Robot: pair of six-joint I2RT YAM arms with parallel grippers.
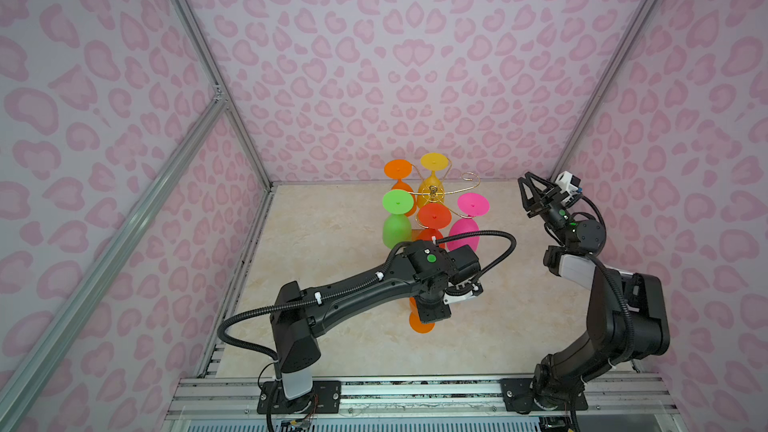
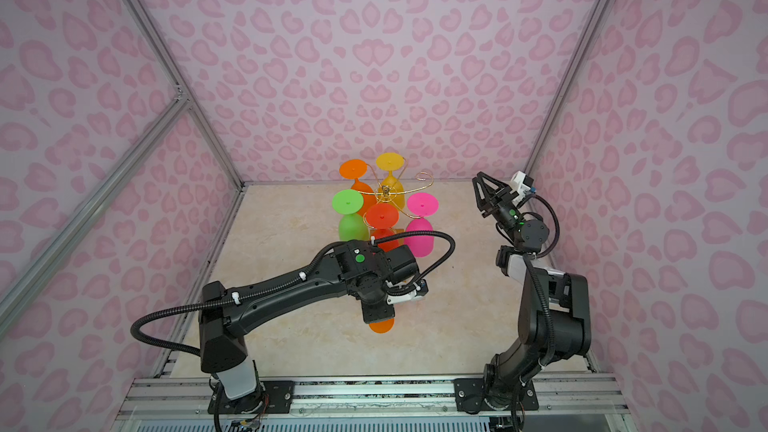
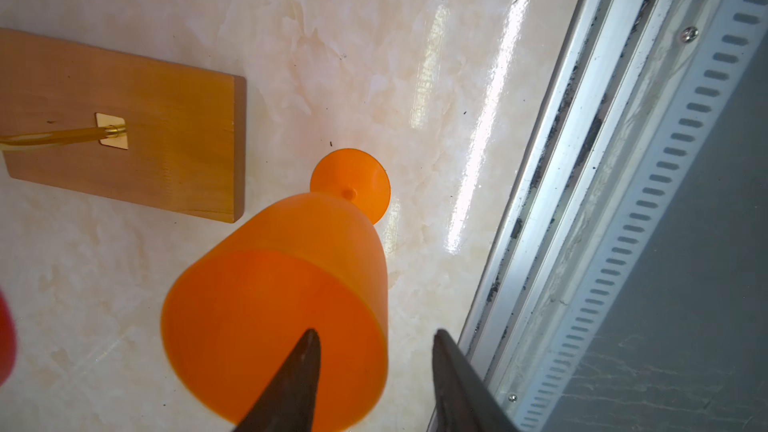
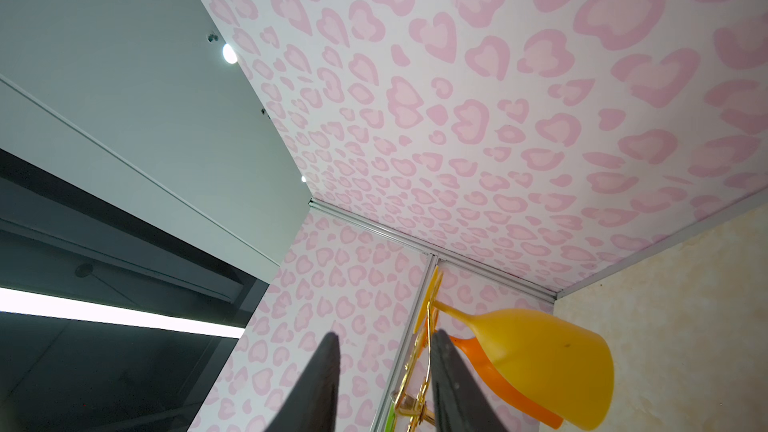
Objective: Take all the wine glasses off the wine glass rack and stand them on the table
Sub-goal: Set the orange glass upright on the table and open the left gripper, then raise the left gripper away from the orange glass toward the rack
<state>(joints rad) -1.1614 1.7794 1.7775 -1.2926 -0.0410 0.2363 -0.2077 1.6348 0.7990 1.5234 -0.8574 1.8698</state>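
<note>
Beside the rack (image 3: 166, 151), the left gripper (image 3: 375, 334), jaws half parted and gripping nothing, is straddling the glass (image 3: 270, 284) rim; a finger snagging on withdrawal could topple it.

Both top views, set high, share the rack (image 1: 433, 190); wrist cameras sit close.

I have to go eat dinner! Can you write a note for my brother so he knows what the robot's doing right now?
Left gripper: jaws open astride the orange glass's rim, not gripping.
Right gripper: open, empty, raised beside the rack.
The glass stands upright on the table, by the rack's base; five others hang on the rack.
Done: glass off the rack.
Left: pull the left gripper clear.
</note>
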